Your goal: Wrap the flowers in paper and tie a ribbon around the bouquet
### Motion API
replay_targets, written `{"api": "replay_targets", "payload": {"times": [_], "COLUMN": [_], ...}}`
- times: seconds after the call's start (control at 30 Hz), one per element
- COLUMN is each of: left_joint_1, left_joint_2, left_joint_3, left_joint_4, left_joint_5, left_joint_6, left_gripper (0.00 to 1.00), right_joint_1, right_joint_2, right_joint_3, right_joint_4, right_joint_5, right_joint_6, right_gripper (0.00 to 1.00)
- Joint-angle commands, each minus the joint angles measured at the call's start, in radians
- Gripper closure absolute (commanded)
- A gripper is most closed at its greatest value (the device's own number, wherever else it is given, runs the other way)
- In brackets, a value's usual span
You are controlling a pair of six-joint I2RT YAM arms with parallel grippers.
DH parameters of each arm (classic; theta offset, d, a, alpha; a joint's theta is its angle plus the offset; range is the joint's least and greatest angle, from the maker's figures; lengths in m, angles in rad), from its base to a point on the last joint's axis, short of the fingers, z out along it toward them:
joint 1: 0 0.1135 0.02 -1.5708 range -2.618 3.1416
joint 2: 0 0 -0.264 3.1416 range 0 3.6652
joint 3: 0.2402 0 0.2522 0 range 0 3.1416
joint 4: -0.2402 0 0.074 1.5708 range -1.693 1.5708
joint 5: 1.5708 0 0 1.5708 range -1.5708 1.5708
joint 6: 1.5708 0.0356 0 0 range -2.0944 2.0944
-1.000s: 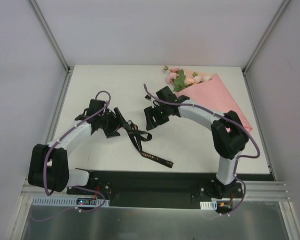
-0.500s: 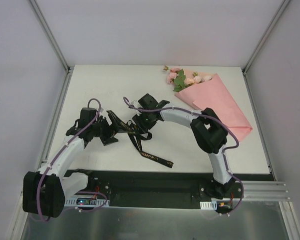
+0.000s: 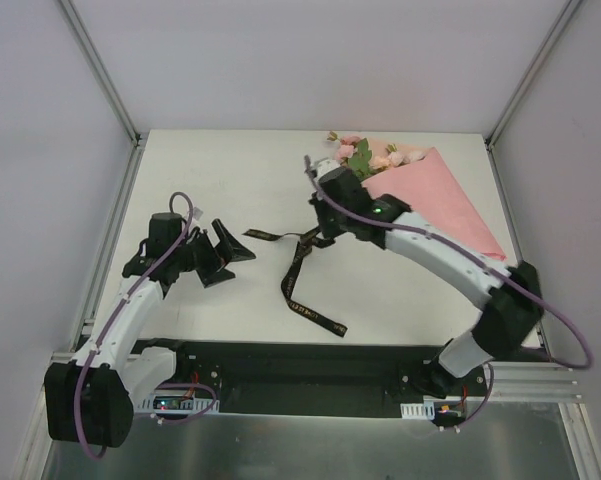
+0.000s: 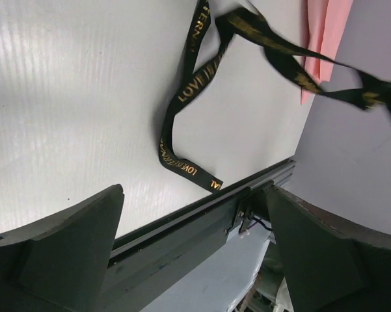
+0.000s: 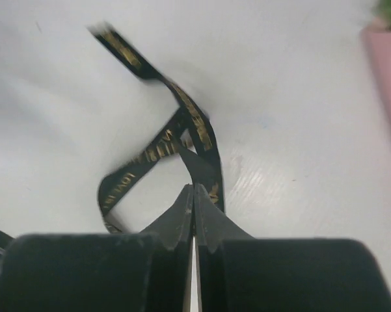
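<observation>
Tying step: your right jaws pinch the ribbon (image 5: 196,125) mid-surface (image 3: 210,170), near the wrapped bouquet (image 3: 435,200) lying far right; left jaws gape empty. Next, likely carry the ribbon to the bouquet's narrow end.

I counted one black ribbon (image 3: 291,272) on one white table (image 3: 220,180) and one bouquet (image 3: 435,205) in a single pink paper cone. There were two grippers, the left gripper (image 3: 230,256) and the right gripper (image 3: 325,238). The blossoms were too small to count.

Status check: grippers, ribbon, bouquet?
Left gripper open, empty. Right gripper shut on ribbon, partly lifted. Bouquet wrapped, untied. No obstruction seen.
</observation>
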Motion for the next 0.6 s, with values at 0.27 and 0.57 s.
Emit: {"api": "replay_targets", "payload": {"times": [0.27,0.57], "left_joint_1": [-0.313,-0.381], "left_joint_2": [0.283,0.334], "left_joint_3": [0.171,0.173], "left_joint_4": [0.113,0.228], "left_joint_5": [0.019,-0.035], "left_joint_6": [0.158,0.017], "left_gripper": [0.12,0.37], "right_joint_1": [-0.122,-0.252], "right_joint_2": [-0.467,-0.470], "right_joint_3": [0.076,0.348], "right_joint_4": [-0.189,-0.298], "right_joint_5": [0.011,-0.119], "right_joint_6": [0.154,0.089], "right_gripper": [0.99,1.00]}}
